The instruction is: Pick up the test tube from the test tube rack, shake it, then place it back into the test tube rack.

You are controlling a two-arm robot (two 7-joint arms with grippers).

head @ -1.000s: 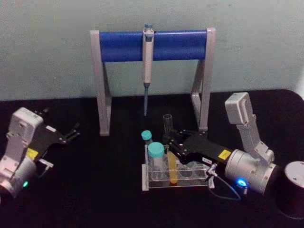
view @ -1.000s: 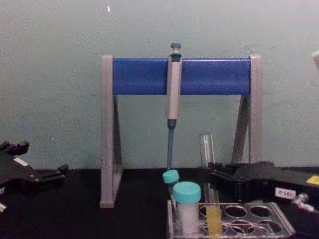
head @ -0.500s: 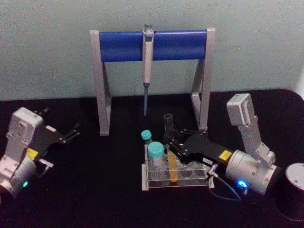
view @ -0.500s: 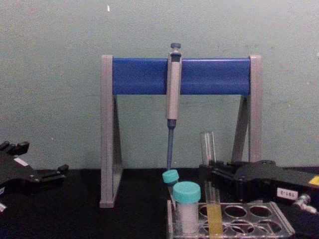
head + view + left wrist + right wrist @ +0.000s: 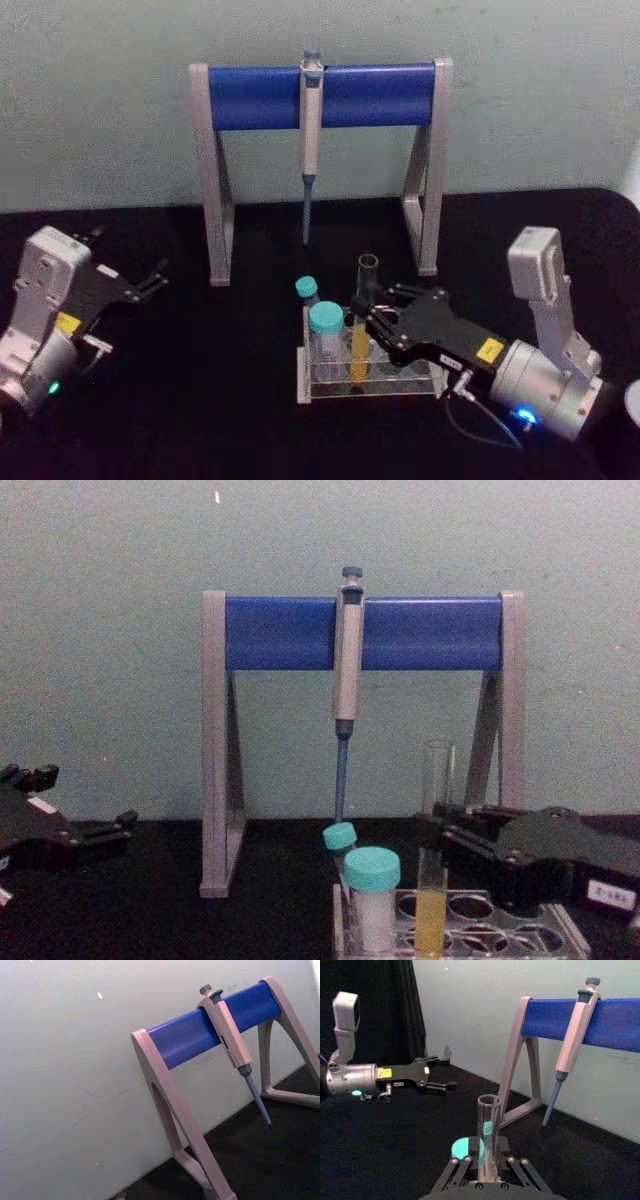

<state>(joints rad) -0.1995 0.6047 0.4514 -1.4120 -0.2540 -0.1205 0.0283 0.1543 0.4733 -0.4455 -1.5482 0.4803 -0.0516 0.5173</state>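
The test tube (image 5: 359, 325) is a tall clear tube with yellow liquid in its lower part. It stands upright with its bottom down in the clear test tube rack (image 5: 405, 386), in a front hole. My right gripper (image 5: 372, 320) reaches in from the right and is shut on the tube's middle. In the right wrist view the test tube (image 5: 489, 1125) rises straight up between the fingers (image 5: 462, 1172). The chest view has the test tube (image 5: 436, 800) left of the right gripper (image 5: 452, 837). My left gripper (image 5: 152, 279) rests open at the far left, away from the rack.
A tall grey-legged stand with a blue crossbar (image 5: 260, 97) stands behind the rack, a grey-and-blue pipette (image 5: 311, 130) hanging from it. Two teal-capped vials (image 5: 326, 322) (image 5: 307, 289) occupy the rack's left end, close beside the tube. Black tabletop lies between the arms.
The right arm has pulled back toward me and to the right. The tube went from leaning to upright and shifted right.
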